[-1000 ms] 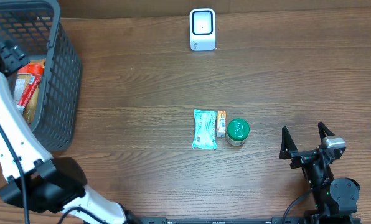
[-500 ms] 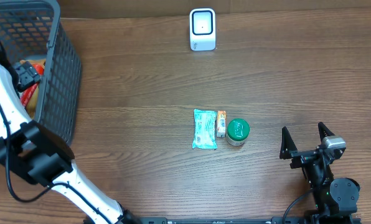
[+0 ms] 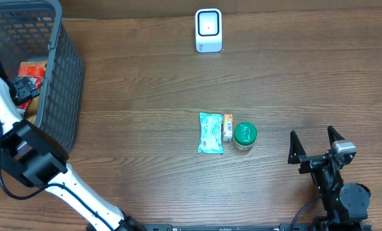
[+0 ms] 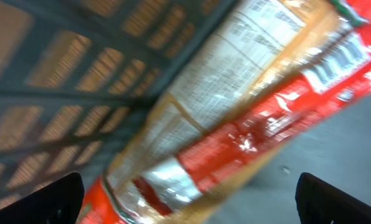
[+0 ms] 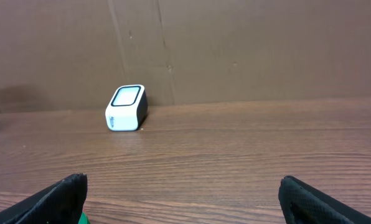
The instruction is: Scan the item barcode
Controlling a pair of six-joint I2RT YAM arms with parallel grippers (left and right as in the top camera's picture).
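Because nothing has been grasped yet, each entry below carries its own hazard.

**1. Red packet** (image 4: 235,118). The likely item to scan. It lies inside the basket (image 3: 63,77), far to the left of the scanner (image 3: 208,30). The film is glossy, red and tan. There is white lettering on the red band and a panel of fine print, both too blurred to read. A barcode can be made out.

**2. Left gripper** (image 4: 188,205). It is down in the basket, close over the red packet, spread to its widest and holding nothing.

**3. Right gripper** (image 3: 316,146). It sits right of the scanner and nearer the robot, well above the surface (image 3: 146,77). It is wide open, empty and pointed toward the scanner.

**4. Teal packet** (image 3: 210,133), **orange packet** (image 3: 227,127), **green-lidded jar** (image 3: 245,135). They stand in a close row in front of the scanner, nearer the robot. Their print is too small to read, and the lid bears a pale mark that cannot be made out.

**5. Scanner.** White with a pale, dark-rimmed face. Small blue writing shows on it.

**Hazards, as judged:**
- A finger could snag the basket mesh on closing or lifting, because the wall stands near.
- The slick film could slide out of a shallow pinch during the long carry to the scanner.
- The packet could reach the scanner with its code turned away, since the code now faces up.
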